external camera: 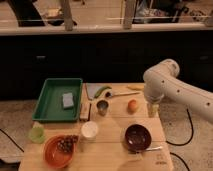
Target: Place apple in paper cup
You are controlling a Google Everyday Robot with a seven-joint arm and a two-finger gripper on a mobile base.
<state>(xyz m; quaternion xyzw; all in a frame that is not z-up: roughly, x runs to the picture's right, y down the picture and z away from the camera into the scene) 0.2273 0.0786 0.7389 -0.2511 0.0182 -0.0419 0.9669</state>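
Observation:
The apple point(132, 105), small and orange-red, rests on the wooden table point(115, 150) right of centre. The white paper cup point(89, 130) stands upright nearer the front, left of the apple and below the small metal cup point(102, 106). My gripper point(153, 109) hangs from the white arm at the table's right edge, a short way right of the apple and apart from it.
A green tray point(50, 100) holding a grey sponge sits at the left. A long green vegetable point(102, 91) and a spoon lie at the back. A dark bowl point(138, 137), an orange bowl of grapes point(60, 151) and a pale green cup point(36, 134) occupy the front.

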